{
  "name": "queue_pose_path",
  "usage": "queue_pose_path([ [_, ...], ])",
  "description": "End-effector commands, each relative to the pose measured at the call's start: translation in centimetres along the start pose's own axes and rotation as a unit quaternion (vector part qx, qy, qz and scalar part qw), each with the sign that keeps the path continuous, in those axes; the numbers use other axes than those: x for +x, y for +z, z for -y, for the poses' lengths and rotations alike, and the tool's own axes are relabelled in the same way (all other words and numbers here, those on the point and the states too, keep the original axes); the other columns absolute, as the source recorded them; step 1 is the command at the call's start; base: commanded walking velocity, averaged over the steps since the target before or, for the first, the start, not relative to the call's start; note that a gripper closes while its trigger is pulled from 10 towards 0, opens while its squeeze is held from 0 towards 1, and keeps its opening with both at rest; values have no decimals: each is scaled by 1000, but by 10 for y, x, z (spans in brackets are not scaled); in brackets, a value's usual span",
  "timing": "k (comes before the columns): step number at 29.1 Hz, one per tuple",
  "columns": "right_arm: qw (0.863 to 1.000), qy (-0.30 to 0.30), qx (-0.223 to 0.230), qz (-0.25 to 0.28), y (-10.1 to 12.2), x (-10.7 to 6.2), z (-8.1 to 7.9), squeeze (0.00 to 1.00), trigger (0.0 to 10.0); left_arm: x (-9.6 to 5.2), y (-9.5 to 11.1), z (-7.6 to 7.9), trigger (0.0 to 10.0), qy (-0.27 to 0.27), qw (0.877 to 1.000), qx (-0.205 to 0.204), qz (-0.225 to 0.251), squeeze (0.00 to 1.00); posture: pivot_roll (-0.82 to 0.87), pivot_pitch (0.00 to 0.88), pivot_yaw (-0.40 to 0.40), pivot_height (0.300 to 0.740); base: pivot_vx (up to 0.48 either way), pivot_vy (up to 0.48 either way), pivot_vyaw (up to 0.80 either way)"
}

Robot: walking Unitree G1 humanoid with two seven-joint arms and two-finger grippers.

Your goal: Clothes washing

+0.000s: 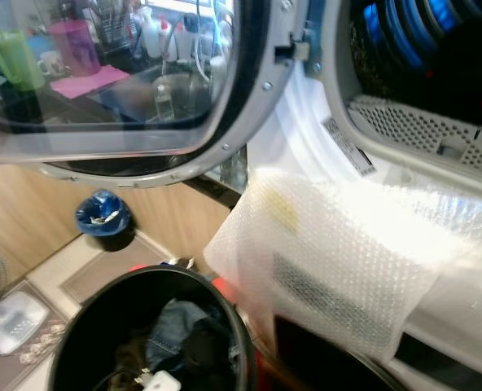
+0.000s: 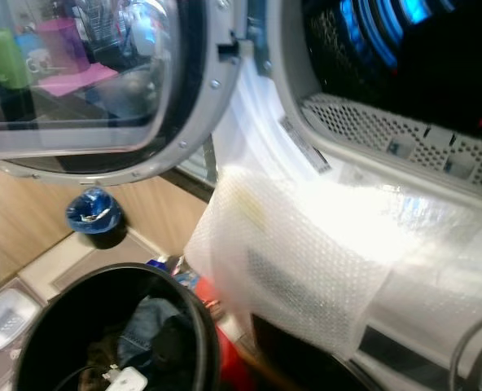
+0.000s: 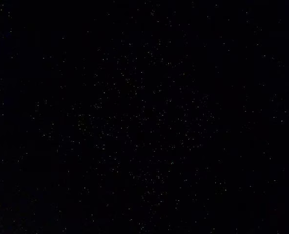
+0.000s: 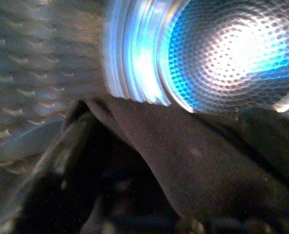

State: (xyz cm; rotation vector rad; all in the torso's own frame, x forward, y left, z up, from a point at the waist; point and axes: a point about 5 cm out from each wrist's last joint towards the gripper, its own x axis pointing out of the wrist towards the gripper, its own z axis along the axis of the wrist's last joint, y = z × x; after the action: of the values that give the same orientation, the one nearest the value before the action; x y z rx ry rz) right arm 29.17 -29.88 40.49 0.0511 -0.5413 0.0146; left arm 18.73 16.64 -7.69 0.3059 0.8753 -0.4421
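The right end effector is inside the washing machine drum (image 4: 51, 73); its wrist camera looks across a dark brown garment (image 4: 208, 165) toward the perforated back wall of the drum (image 4: 232, 53), which glows blue and white. A blurred dark shape (image 4: 61, 161) lies at the near edge of that picture, against the cloth — whether it is one of the black fingers or a fold of fabric cannot be told, and so whether the fingers are apart, together or clamped on the garment cannot be told either. The left wrist camera gives a black picture with nothing to make out.

From the head, the drum opening (image 1: 436, 57) sits at upper right, dark inside with blue light on its ribs, and a perforated grey rim (image 1: 420, 130) along its lower lip. A sheet of bubble wrap (image 1: 339, 261) hangs over the machine's front below the opening. The round glass door (image 1: 119, 90) is swung open to the left, with a green cup, a pink cup and bottles showing in the glass.

Below the door stands a black laundry basket (image 1: 78, 326) on the floor, holding blue denim clothes (image 1: 176, 326) and darker pieces, with a small white object (image 1: 161, 381) on top. Beyond it, by the wooden wall — a small bin with a blue liner (image 1: 102, 216). A white tray (image 1: 11, 319) lies at the left edge of the floor.
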Motion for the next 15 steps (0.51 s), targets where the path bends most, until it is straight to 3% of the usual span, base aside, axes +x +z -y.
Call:
queue_pose_path([
  [1, 998, 51, 17, -18, -7, -1, -12, 0, 10000, -9, -39, 9, 10000, -22, 997, -6, -78, 0, -131, 159, 99, 740, 0, 0, 0],
  [4, 995, 95, 16, -15, -4, 8, -27, 0, 10000, -9, -40, 10, 10000, -22, 997, -6, -79, 0, -136, 156, 94, 740, 0, 0, 0],
  [8, 995, 96, 25, -25, -5, 24, -36, 0, 10000, -8, -39, 11, 10000, -22, 997, -6, -78, 0, -138, 153, 90, 740, 0, 0, 0],
  [9, 991, 117, 55, -37, -5, 46, -54, 0, 10000, -7, -36, 11, 10000, -21, 997, -8, -75, 0, -139, 148, 88, 740, 0, 0, 0],
  [10, 988, 133, 70, -34, -3, 54, -64, 0, 10000, -7, -35, 11, 10000, -21, 997, -8, -74, 0, -139, 148, 88, 740, 0, 0, 0],
  [11, 988, 133, 70, -34, -3, 54, -64, 0, 10000, -7, -35, 11, 10000, -21, 997, -8, -74, 0, -139, 148, 88, 740, 0, 0, 0],
  [12, 984, 148, 94, -29, 0, 65, -75, 0, 10000, -6, -34, 11, 10000, -22, 997, -7, -74, 0, -139, 142, 87, 740, 0, 0, 0],
  [15, 983, 137, 117, -37, 5, 91, -87, 0, 10000, -5, -32, 11, 10000, -21, 997, -6, -72, 0, -136, 136, 82, 740, 0, 0, 0],
])
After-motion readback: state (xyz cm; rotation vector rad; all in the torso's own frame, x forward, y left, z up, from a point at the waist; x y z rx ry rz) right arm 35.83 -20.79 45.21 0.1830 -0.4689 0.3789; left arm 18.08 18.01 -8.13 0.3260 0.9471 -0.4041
